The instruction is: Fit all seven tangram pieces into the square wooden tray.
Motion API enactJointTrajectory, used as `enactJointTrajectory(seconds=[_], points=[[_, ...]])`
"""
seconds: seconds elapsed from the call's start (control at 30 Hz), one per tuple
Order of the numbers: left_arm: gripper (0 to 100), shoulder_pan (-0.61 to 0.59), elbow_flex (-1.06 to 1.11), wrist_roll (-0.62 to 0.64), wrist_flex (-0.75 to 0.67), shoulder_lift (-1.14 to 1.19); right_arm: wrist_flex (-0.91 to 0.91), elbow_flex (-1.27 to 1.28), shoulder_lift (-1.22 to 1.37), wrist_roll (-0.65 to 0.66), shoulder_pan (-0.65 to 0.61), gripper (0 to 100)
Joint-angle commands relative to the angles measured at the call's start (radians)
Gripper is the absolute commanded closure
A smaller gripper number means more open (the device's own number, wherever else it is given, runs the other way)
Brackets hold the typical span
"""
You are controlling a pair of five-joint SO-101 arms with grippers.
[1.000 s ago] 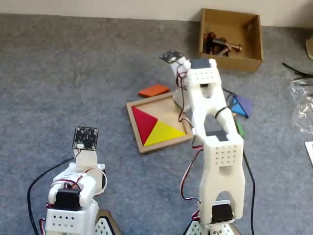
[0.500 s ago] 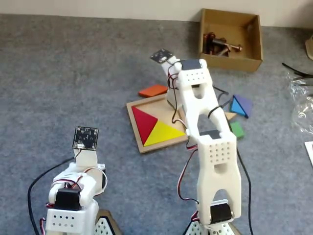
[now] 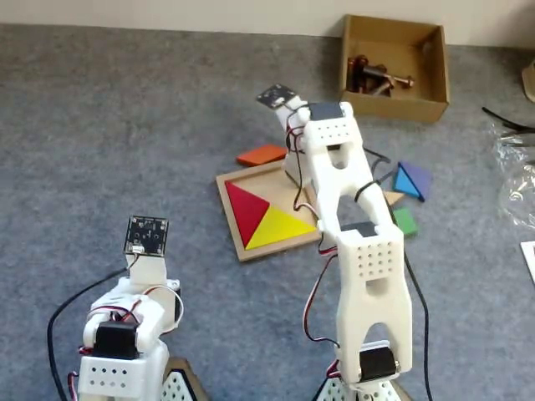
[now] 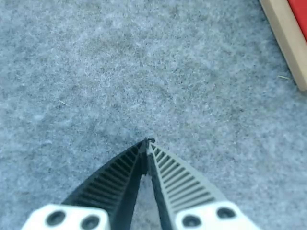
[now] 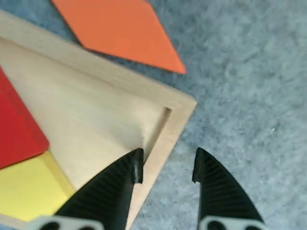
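The square wooden tray [image 3: 266,178] lies turned slightly anticlockwise just left of the middle of the high view, on the grey felt surface [image 3: 125,125]. In its lower-left half a red triangle [image 3: 247,209] and a yellow triangle [image 3: 280,227] sit edge to edge, and the upper-right half is bare wood. A flat orange parallelogram [image 3: 262,154] lies on the felt just beyond the tray's upper edge. To the right of centre, a blue triangle [image 3: 407,180] touches a purple piece [image 3: 422,178], with a green piece [image 3: 405,220] below them. An open cardboard box [image 3: 393,107] stands at the upper right.

A second ago the right arm [image 3: 372,276] leaned further right and hid part of the green piece. It has since swung left, so that piece now shows more fully, and over the last half second it has kept its place above the tray's upper-right corner. In its wrist view the right gripper [image 5: 168,160] has its jaws spread and empty. They straddle the tray [image 5: 96,120] rim beside a corner, one finger over the bare wood and the other over the felt. The orange parallelogram [image 5: 120,28], red triangle [image 5: 17,129] and yellow triangle [image 5: 24,187] are also in that view.

The left arm [image 3: 134,322] has stayed at the lower left of the high view. The left gripper [image 4: 146,143] has its jaws pressed together over the felt, holding nothing, with a tray [image 4: 285,43] edge beyond it.
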Motion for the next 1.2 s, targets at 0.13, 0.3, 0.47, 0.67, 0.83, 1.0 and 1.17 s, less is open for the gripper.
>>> enactJointTrajectory(seconds=[0.13, 0.3, 0.47, 0.67, 0.83, 1.0, 1.17], points=[[99, 0.016, 0.019, 0.006, -0.003, -0.007, 0.11, -0.044, -0.016, -0.012, -0.013, 88.1], [99, 0.016, 0.019, 0.006, -0.003, -0.007, 0.137, -0.041, -0.013, -0.012, -0.013, 95.3], [99, 0.016, 0.019, 0.006, -0.003, -0.007, 0.211, -0.048, 0.001, -0.012, -0.025, 95.5], [99, 0.016, 0.019, 0.006, -0.003, -0.007, 0.22, -0.047, 0.015, -0.012, -0.051, 95.7], [99, 0.016, 0.019, 0.006, -0.003, -0.007, 0.246, -0.044, 0.013, -0.014, -0.09, 95.7], [99, 0.016, 0.019, 0.006, -0.003, -0.007, 0.295, -0.051, 0.01, -0.014, -0.119, 95.7], [99, 0.016, 0.019, 0.006, -0.003, -0.007, 0.297, -0.051, 0.007, -0.014, -0.116, 95.7]])
